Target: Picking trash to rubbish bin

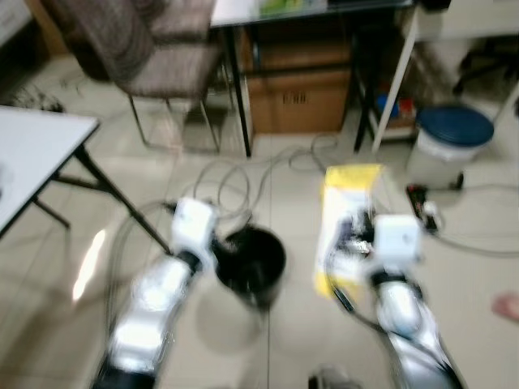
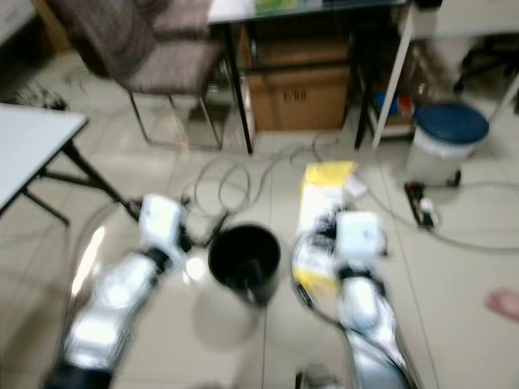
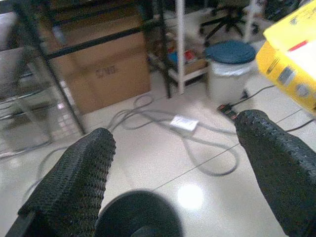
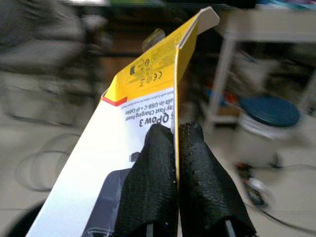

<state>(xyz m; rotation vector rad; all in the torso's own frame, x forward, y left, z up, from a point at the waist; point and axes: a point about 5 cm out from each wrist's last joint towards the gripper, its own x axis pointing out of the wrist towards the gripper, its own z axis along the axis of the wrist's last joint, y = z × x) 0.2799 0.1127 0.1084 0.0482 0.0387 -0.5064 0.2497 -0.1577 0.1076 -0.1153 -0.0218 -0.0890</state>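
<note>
A yellow and white cardboard box [image 1: 345, 219] hangs above the tiled floor with my right gripper [image 4: 175, 148] shut on its edge; the black fingertips [image 4: 155, 168] pinch the flat panel. A small black rubbish bin [image 1: 251, 263] stands on the floor between my two arms, just left of the box. Beside the bin's left rim, my left gripper [image 3: 173, 163] stands open with nothing between its fingers [image 3: 74, 182], and the bin's rim [image 3: 138, 217] lies below them.
White cables [image 1: 243, 174] and a power strip [image 1: 423, 207] lie on the floor ahead. A blue-lidded white bin [image 1: 446, 146] stands at the right, a chair [image 1: 146, 57] and a cardboard carton [image 1: 296, 89] behind, and a white folding table [image 1: 36, 154] at the left.
</note>
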